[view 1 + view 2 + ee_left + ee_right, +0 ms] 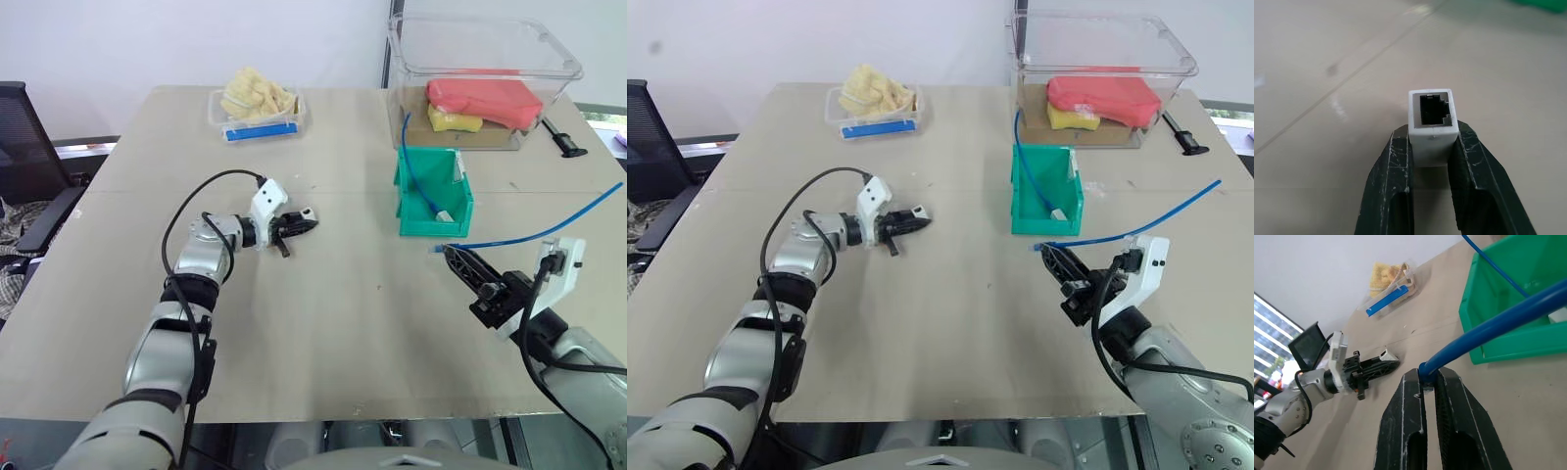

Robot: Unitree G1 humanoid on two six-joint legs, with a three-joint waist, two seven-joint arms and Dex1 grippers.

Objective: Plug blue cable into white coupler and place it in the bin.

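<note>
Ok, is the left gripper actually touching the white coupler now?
Touching. The left wrist view shows the white coupler pinched between both fingers of the left gripper, with no gap on either side.

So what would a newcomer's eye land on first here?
Probably the blue cable, a bright line running from the shut right gripper out toward the table's right edge. Next, the green bin at centre right, with another blue cable in it. Then the white coupler, pinched in the left gripper.

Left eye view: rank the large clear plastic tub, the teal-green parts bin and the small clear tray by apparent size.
1. Large clear plastic tub.
2. Teal-green parts bin.
3. Small clear tray, though it sits farther back than the bin, so this gap is less sure.
</note>
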